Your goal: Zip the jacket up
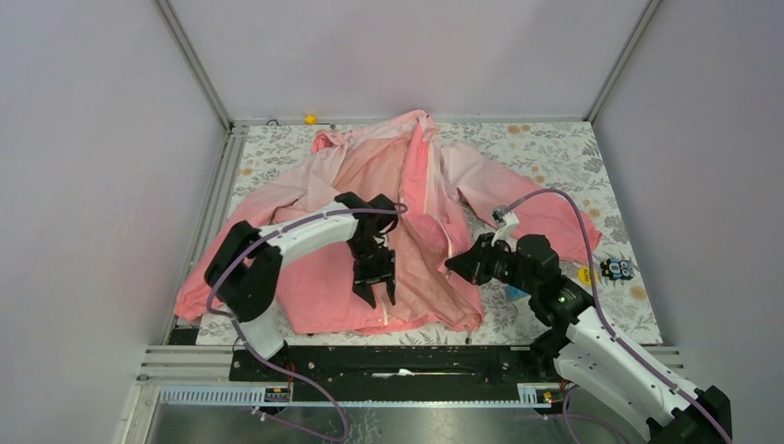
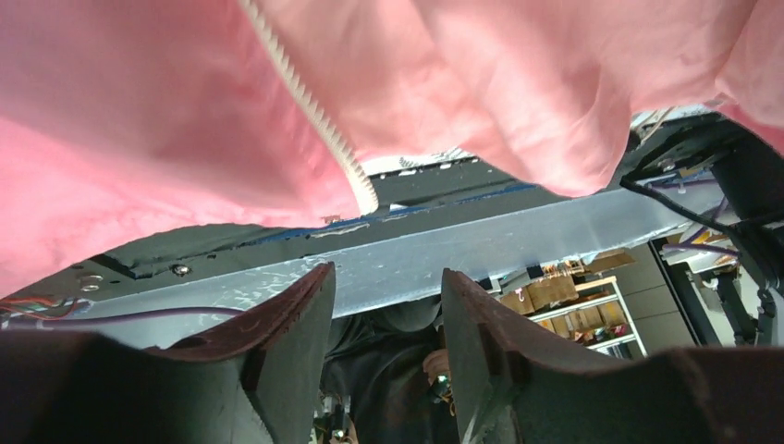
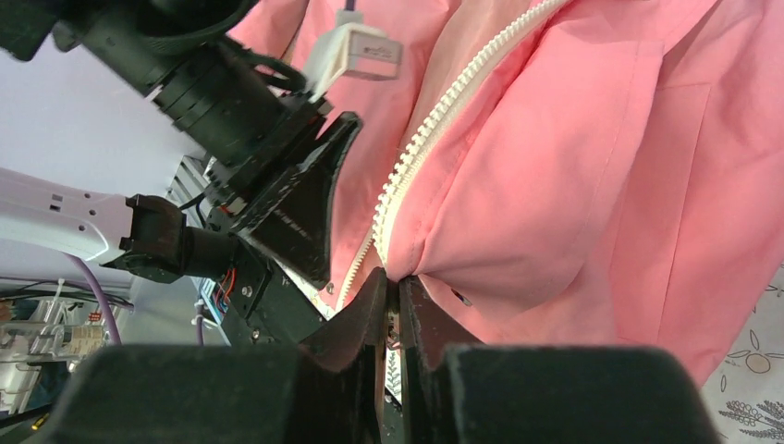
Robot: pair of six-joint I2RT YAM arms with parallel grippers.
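Trinket (image 1: 618, 269) near jacket (image 1: 370, 171) sleeve

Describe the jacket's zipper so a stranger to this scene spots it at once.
Find the large pink jacket spread across the floral table cover. Down its front, from the collar toward the near hem, runs the zipper. It is the only white, toothed strip against the pink cloth.

The left hand (image 1: 379, 296) hides part of the jacket (image 1: 314, 277) zipper (image 1: 427, 194); objects (image 1: 617, 269) at the surface (image 1: 555, 148) edge are too small to name.
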